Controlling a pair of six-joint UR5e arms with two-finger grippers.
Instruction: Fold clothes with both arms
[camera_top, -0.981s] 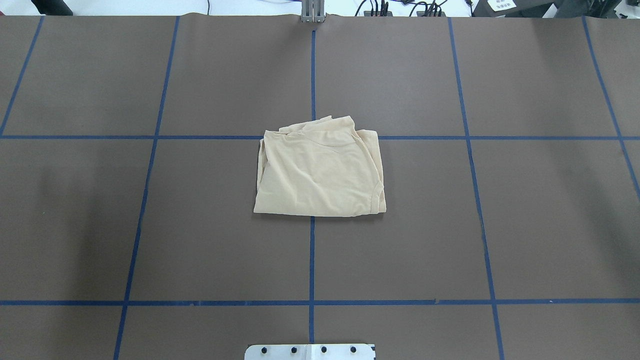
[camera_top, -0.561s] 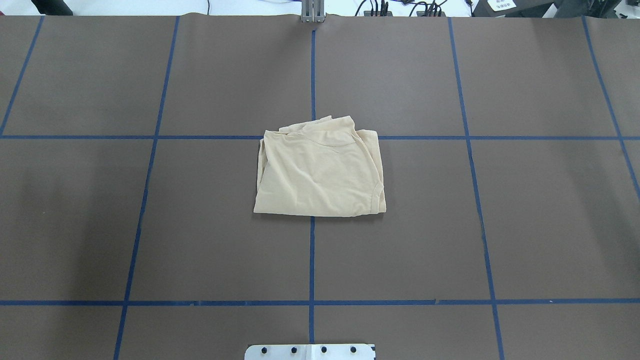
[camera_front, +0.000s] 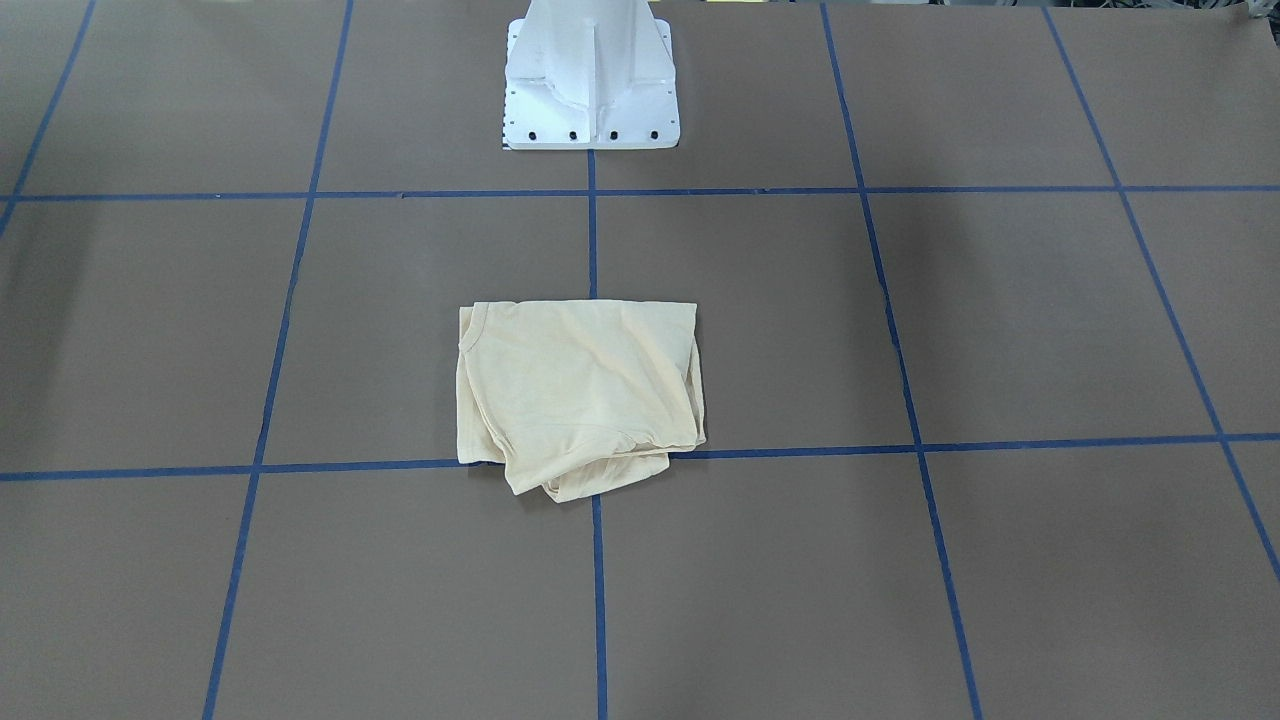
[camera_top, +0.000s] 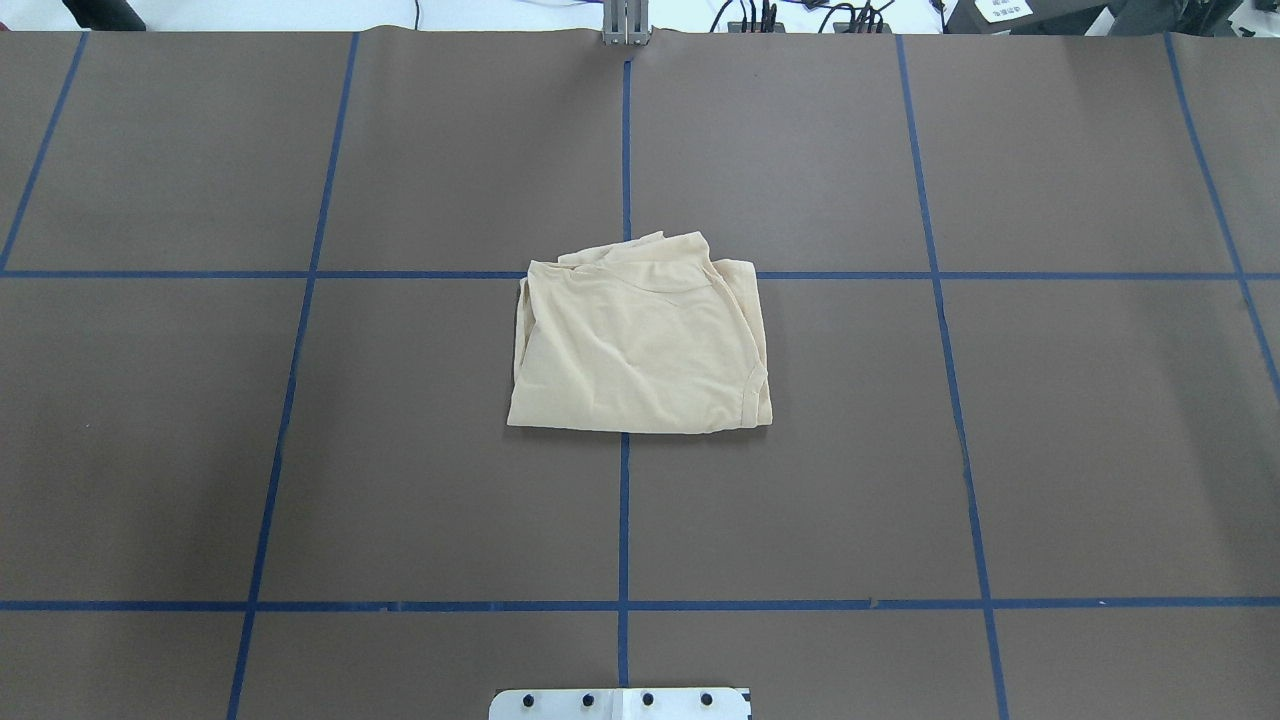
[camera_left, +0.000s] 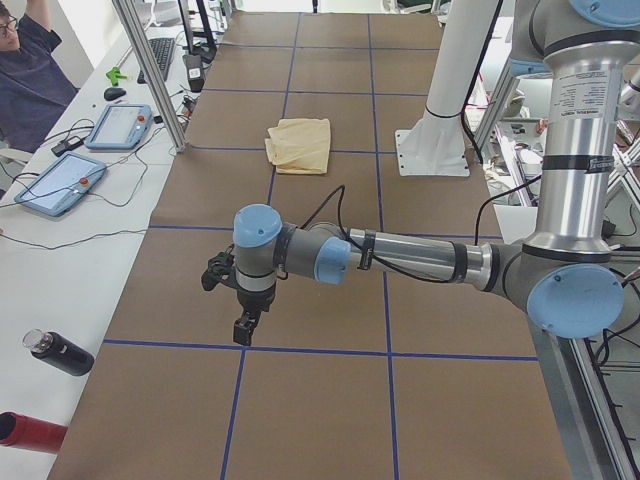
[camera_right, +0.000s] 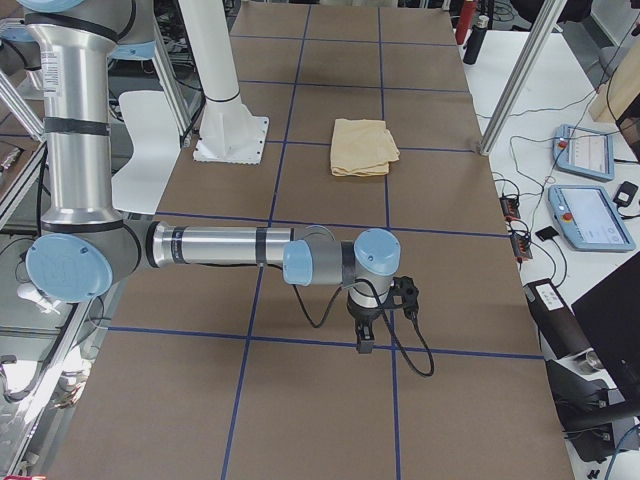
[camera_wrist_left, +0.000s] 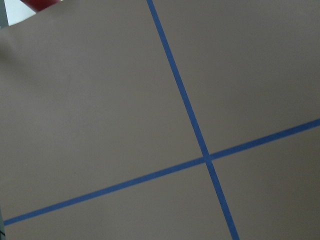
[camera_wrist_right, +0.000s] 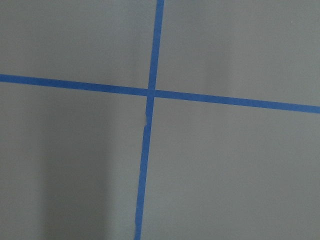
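The clothes, one pale cream-yellow shirt (camera_top: 640, 340), lie folded into a rough rectangle at the table's middle, with a few layers poking out at the far edge (camera_front: 580, 395). No print or label shows. Neither arm touches the shirt. In the exterior left view the left arm (camera_left: 400, 258) reaches well above the table far from the shirt (camera_left: 300, 145), its left gripper (camera_left: 243, 325) pointing down. In the exterior right view the right arm (camera_right: 220, 245) does the same at the other end, with the right gripper (camera_right: 362, 338) well away from the shirt (camera_right: 363, 147). I cannot tell whether either gripper is open or shut.
The brown table cover carries a blue tape grid (camera_top: 624, 500). The white pedestal base (camera_front: 590, 90) stands at the robot's side. Teach pendants (camera_left: 118, 125) (camera_right: 590, 215), a black bottle (camera_left: 58, 352) and a seated person (camera_left: 25, 70) are on the operators' side bench.
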